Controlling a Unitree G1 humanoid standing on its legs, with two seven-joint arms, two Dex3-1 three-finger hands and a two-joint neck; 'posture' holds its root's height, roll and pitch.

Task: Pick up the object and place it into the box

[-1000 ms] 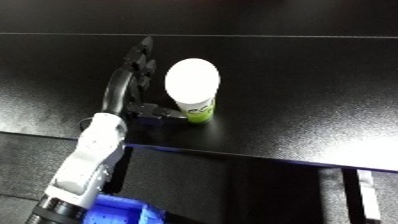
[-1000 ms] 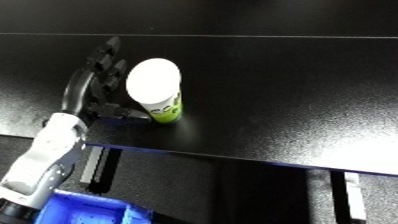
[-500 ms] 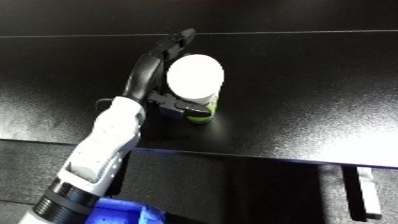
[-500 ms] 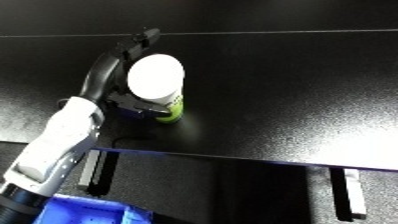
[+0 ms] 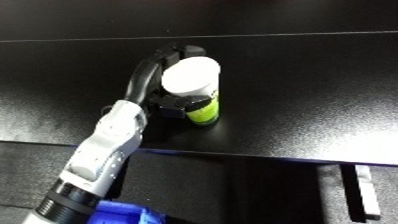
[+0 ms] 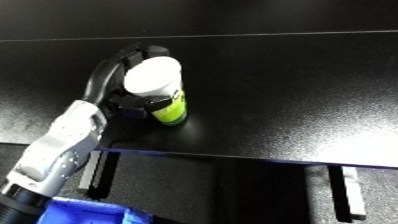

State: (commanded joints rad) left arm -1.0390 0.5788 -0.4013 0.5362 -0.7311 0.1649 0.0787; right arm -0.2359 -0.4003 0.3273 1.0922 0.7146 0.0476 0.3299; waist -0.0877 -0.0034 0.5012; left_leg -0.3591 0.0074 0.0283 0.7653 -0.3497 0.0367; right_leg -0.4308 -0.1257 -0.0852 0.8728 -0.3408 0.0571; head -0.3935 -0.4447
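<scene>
The canister [image 5: 197, 90], white-capped with a green base, stands upright on the black table [image 5: 302, 90], left of centre in the frame. The left robot hand [image 5: 164, 82] wraps it from the left, fingers curled round its body. A good lift would rise straight before swinging toward the blue bin [image 5: 111, 214] at lower left.

white-capped green bottle [image 5: 197, 90], upright on black table [image 5: 302, 80]; blue bin [image 5: 120, 213] at lower edge

The left forearm [image 5: 105, 150], white and silver, rises from the lower left corner and reaches forward over the table's near edge. Its black left hand [image 5: 158, 85] is curled, fingers arching over and thumb low, clasping a cup.
</scene>
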